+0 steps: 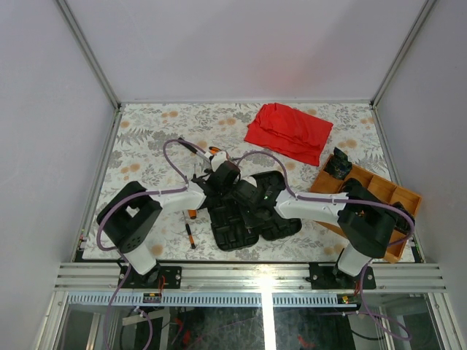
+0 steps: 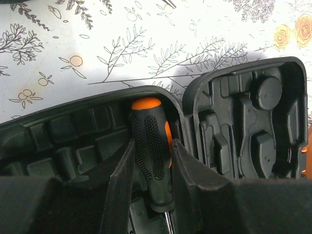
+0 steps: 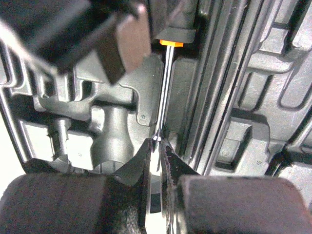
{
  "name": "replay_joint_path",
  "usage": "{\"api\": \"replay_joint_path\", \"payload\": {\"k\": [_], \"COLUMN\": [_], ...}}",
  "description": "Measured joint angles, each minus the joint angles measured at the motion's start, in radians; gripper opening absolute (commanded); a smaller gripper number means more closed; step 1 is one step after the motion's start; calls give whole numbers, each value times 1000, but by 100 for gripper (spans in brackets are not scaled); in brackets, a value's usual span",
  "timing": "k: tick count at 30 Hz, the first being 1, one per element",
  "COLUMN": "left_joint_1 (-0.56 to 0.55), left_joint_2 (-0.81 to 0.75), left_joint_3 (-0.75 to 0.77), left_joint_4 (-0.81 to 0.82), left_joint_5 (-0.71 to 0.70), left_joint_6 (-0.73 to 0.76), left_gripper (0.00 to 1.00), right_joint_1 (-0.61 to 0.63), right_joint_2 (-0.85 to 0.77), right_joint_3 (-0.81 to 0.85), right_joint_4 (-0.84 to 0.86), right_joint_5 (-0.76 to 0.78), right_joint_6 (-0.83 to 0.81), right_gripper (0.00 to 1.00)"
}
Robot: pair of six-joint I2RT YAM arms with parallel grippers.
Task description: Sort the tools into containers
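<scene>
Left jaws clamping black-and-orange screwdriver (image 2: 152,151) handle | right jaws pinching its shaft | seating it in black moulded plastic case (image 2: 253,122) | slim driver (image 1: 190,235) lying loose on floral tabletop (image 1: 139,146)

screwdriver (image 3: 165,87) tip: hidden inside right gripper (image 3: 157,146) | tool case (image 1: 233,235) centre: covered by left arm (image 1: 175,197), right arm (image 1: 314,208)

**Screwdriver in the open case**

I see the black tool case (image 1: 233,232) lying open, moulded slots facing up. A black-and-orange screwdriver (image 2: 152,151) lies lengthwise in one half, close to the hinge. A slimmer driver (image 1: 190,235) lies flat just left of the case.
</scene>
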Motion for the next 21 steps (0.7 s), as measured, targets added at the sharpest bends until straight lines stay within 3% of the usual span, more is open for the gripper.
{"api": "replay_joint_path", "payload": {"k": [3, 5, 12, 21], "left_joint_1": [4, 16, 69, 103], "left_joint_2": [-9, -17, -79, -253], "left_joint_3": [2, 6, 45, 74], "left_joint_4": [-2, -19, -236, -352], "left_joint_5": [3, 27, 105, 87], "left_joint_6": [10, 21, 94, 138], "left_gripper": [7, 17, 42, 53], "right_joint_1": [-2, -4, -6, -12], "right_joint_2": [-55, -83, -241, -487], "right_joint_3": [-39, -56, -91, -204], "right_joint_4": [56, 80, 159, 225], "right_joint_5": [-15, -34, -37, 41], "right_joint_6": [-34, -58, -116, -115], "right_gripper": [9, 17, 32, 39]}}
